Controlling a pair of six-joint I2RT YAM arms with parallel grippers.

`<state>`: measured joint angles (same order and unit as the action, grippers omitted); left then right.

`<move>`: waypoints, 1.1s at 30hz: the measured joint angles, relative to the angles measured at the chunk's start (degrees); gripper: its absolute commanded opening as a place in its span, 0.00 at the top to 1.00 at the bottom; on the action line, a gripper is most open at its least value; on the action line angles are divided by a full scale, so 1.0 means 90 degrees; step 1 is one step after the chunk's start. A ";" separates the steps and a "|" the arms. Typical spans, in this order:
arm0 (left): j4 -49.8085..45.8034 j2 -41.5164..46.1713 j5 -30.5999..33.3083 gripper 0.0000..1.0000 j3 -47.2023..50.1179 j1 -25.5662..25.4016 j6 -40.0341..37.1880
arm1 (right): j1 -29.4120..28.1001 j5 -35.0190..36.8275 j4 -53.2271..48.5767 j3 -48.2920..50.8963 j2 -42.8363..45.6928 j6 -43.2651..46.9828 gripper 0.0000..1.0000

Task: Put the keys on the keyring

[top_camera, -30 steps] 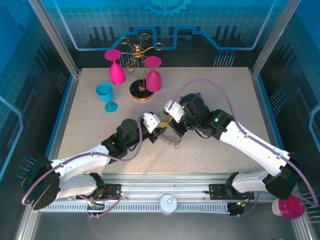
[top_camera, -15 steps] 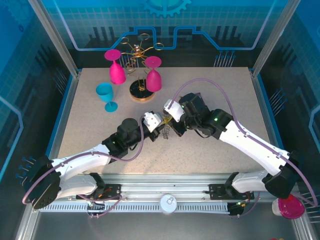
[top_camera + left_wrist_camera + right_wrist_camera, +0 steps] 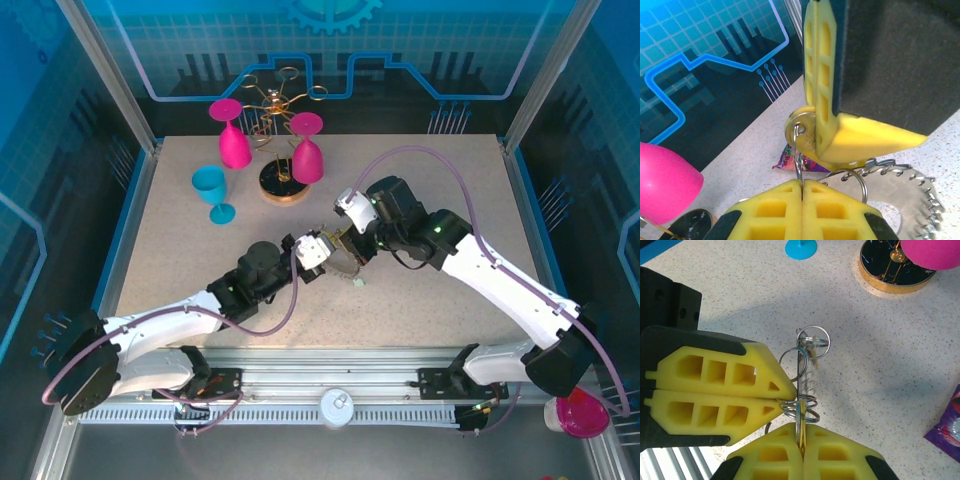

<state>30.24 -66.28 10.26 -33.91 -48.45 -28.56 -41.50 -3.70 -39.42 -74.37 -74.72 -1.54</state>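
The keyring (image 3: 346,266), a grey toothed hoop edged with wire loops, hangs between my two grippers well above the table. It appears flat in the left wrist view (image 3: 907,187) and edge-on in the right wrist view (image 3: 800,371). My left gripper (image 3: 322,247) (image 3: 802,186) is shut on one thin wire loop (image 3: 798,155) of the keyring. That loop passes through the hole of a yellow-tagged key (image 3: 801,128). My right gripper (image 3: 350,238) (image 3: 802,446) is shut on this key, whose yellow edge (image 3: 803,437) shows between the fingers. The other keys are hidden.
Two pink goblets (image 3: 232,142) (image 3: 306,152), a blue goblet (image 3: 212,190) and the gold wire rack (image 3: 278,182) stand at the back left. A purple packet (image 3: 792,161) (image 3: 946,434) lies on the table close behind the grippers. A pink cup (image 3: 576,414) sits off the table's front right.
My left gripper has turned slightly in place. The right gripper has shifted slightly back. The keyring between them has turned and now hangs lower right of both.
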 measured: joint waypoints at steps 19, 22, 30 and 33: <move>-0.0566 0.0180 -0.0474 1.00 0.0226 0.0245 0.0022 | 0.0413 -0.0019 0.0260 0.0374 0.0138 0.0471 0.42; -0.0877 0.0299 -0.0957 1.00 0.0226 0.0532 0.0189 | 0.0425 -0.0267 0.0852 0.1144 0.0665 0.1343 0.44; -0.1338 0.0585 -0.2368 1.00 0.0202 0.1226 0.0352 | 0.0697 -0.1732 0.2113 0.2098 0.1056 0.3254 0.53; -0.1392 0.0593 -0.2800 1.00 0.0199 0.1319 0.0350 | 0.0714 -0.2186 0.2497 0.2135 0.0843 0.3614 0.57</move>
<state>17.72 -60.95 -14.94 -32.12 -36.58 -25.41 -35.07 -23.38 -16.95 -55.16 -67.13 30.98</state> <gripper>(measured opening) 0.052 0.453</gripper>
